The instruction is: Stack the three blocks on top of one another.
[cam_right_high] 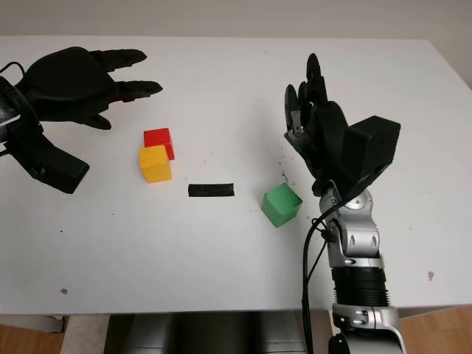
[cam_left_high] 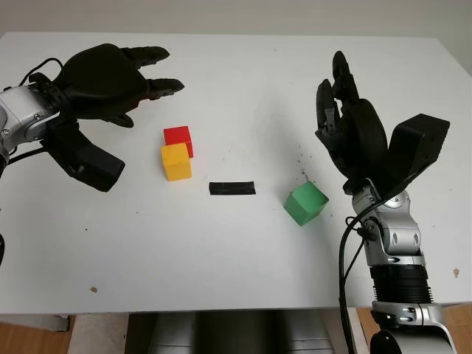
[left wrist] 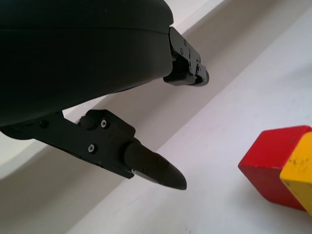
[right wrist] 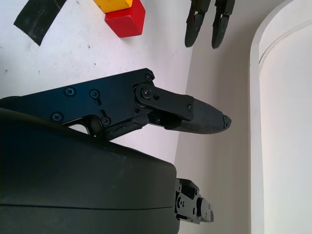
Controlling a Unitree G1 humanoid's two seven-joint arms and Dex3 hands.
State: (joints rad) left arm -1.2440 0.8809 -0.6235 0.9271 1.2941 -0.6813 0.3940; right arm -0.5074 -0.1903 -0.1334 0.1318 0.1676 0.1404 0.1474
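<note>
The left hand is open and holds nothing, above the table; the red block lies just beyond its fingertips toward the near edge, touching the yellow block on that block's far side. The right hand is open, empty and raised, with the green block on the table near its wrist, on the inner side. Black tape lies between the yellow and green blocks.

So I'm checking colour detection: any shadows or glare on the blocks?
Left eye view: the yellow block, red block and green block are evenly lit, with faint shadows and no glare. Left wrist view: the red block's lower faces look darker.
</note>
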